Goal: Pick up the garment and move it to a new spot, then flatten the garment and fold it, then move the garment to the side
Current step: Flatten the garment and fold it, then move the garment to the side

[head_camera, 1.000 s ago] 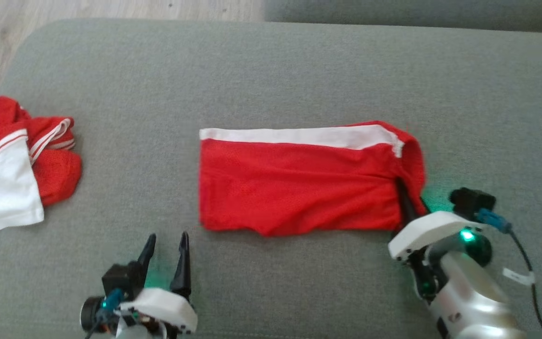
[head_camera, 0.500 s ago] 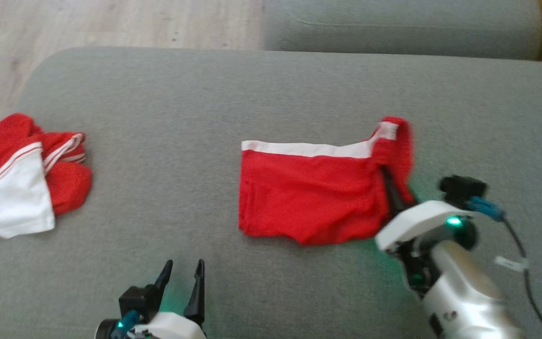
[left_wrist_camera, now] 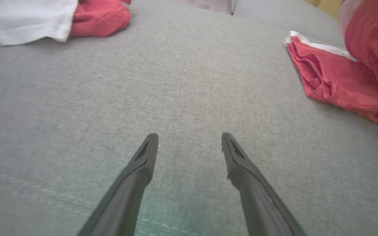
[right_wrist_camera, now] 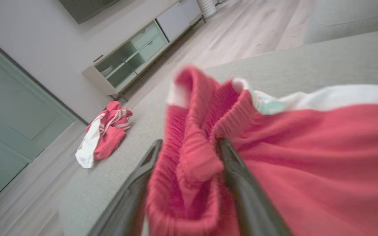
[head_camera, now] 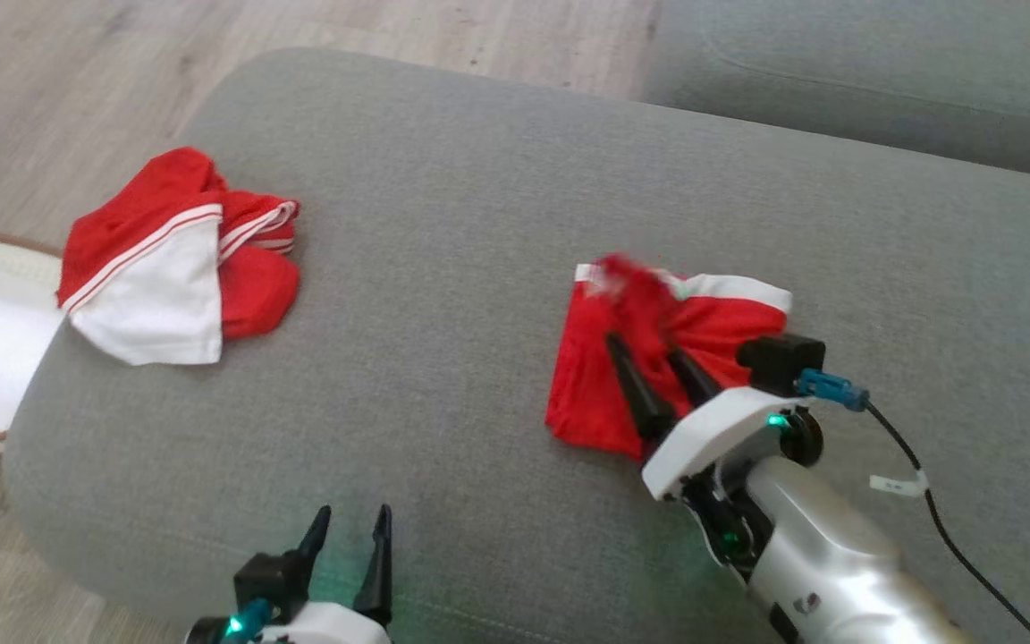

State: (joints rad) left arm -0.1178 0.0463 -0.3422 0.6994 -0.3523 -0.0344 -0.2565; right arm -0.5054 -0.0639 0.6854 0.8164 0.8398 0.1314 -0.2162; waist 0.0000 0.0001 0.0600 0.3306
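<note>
Item: my right claw [head_camera: 640, 344], fingers spread, red garment [head_camera: 582, 385] bunched loosely between them, centre right of frame, on grey sofa cushion [head_camera: 443, 224].
Item: my left claw [head_camera: 354, 512], spread, over bare cushion, lower left.
Item: red-and-white clothing heap [head_camera: 166, 268], upper left.

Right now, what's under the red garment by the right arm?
Grey cushion shows all around the red garment, which lies folded on it. On the right gripper the jaws stand apart, bunched waistband between. The patch beneath the cloth is covered.
</note>
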